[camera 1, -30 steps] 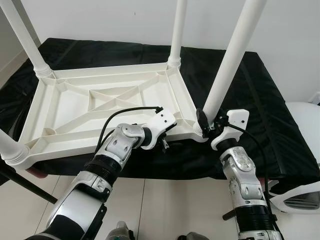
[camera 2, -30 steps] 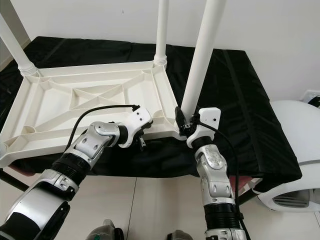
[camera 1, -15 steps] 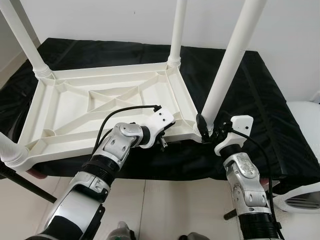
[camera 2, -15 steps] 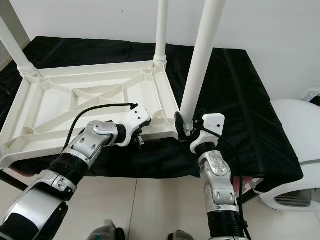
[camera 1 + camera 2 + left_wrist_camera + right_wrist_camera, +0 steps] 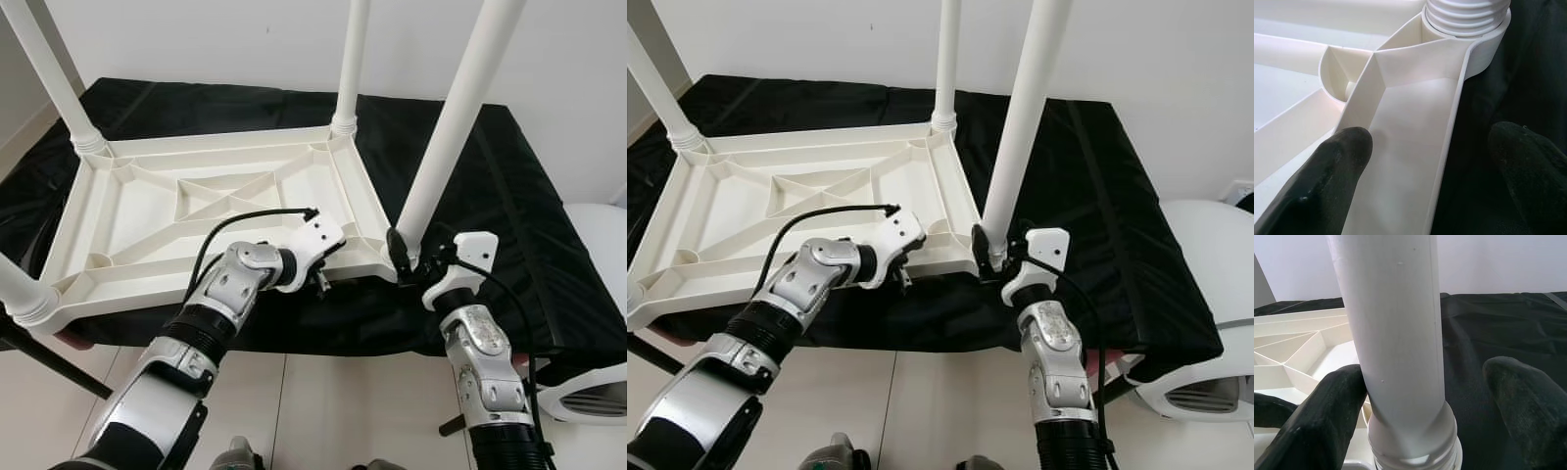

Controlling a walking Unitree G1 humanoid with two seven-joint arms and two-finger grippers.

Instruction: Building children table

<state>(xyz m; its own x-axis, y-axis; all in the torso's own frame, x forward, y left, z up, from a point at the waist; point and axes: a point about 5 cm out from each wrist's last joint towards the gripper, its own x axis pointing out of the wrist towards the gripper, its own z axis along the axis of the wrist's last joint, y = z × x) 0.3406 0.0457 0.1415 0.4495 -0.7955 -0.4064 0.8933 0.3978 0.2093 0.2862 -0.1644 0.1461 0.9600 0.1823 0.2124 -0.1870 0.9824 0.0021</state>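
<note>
Tabletop (image 5: 196,211), a white ribbed plastic panel, lies upside down on the black-draped worktop (image 5: 509,196) in the head views, with legs standing up from its corners; its near edge lies close to the worktop's edge, so a hard shove could slide it off. The right gripper (image 5: 409,257) brackets the near leg (image 5: 446,127) at its base, and the left gripper (image 5: 321,277) sits at the tabletop's near rim. A white rounded appliance (image 5: 1205,294) stands close by the robot's right. In the left wrist view the fingers (image 5: 1327,171) are spread astride the rim, one inside, one outside, loose enough to slip. In the right wrist view the fingers (image 5: 1327,411) are spread, one touching the leg, the other apart; the leg looks tilted, so turning it could cross-thread the collar (image 5: 1415,445).
</note>
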